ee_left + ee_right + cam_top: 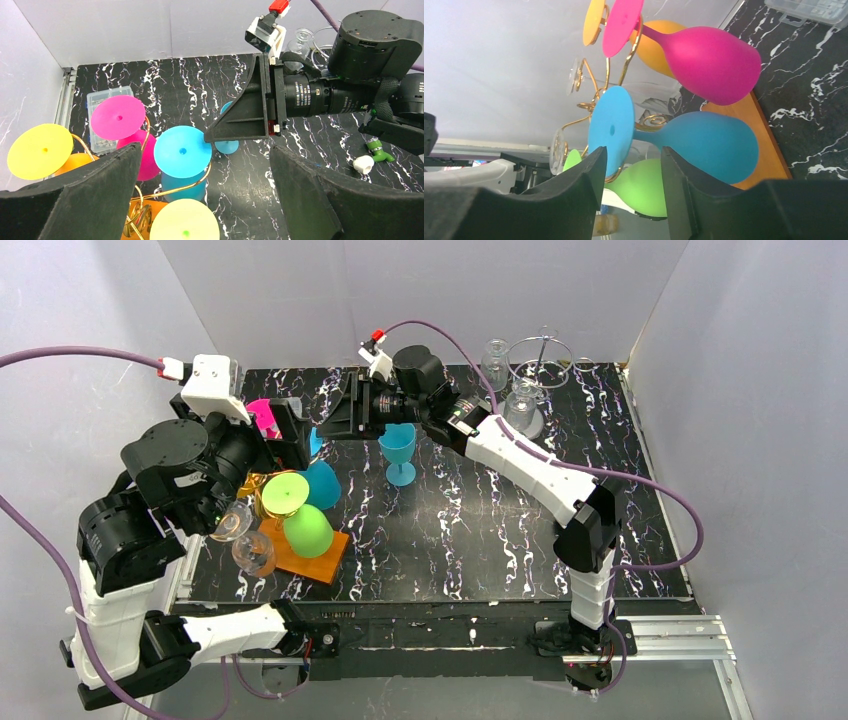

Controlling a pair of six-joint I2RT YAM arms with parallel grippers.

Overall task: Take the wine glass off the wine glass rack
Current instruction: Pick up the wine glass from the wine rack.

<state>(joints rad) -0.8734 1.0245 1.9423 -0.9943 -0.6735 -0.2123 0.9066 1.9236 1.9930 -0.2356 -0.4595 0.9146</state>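
**Right fingers astride the blue foot at the rack**

At the table's [480,530] left, on the gold wine glass rack [584,106]: the blue wine glass [709,145], hung foot-up, crowded by pink glass [709,60], orange glass [656,45] and green glass [644,185]. Right gripper [634,152] at the rack's right side, fingers part spread either side of the blue foot's rim; touching or not, hard to tell. Left gripper [205,149] above the rack, fingers spread wide. Mid-table, just beside the right arm, an upright blue goblet [398,445]. Far left, a clear box [107,115]; far right, clear glasses [522,405] by a wire stand [540,345]. Black, white-veined top; white walls [300,290] close round. Open room near and right.

Left tool [205,150] gapes wide; right tool [633,160] jaws partly apart
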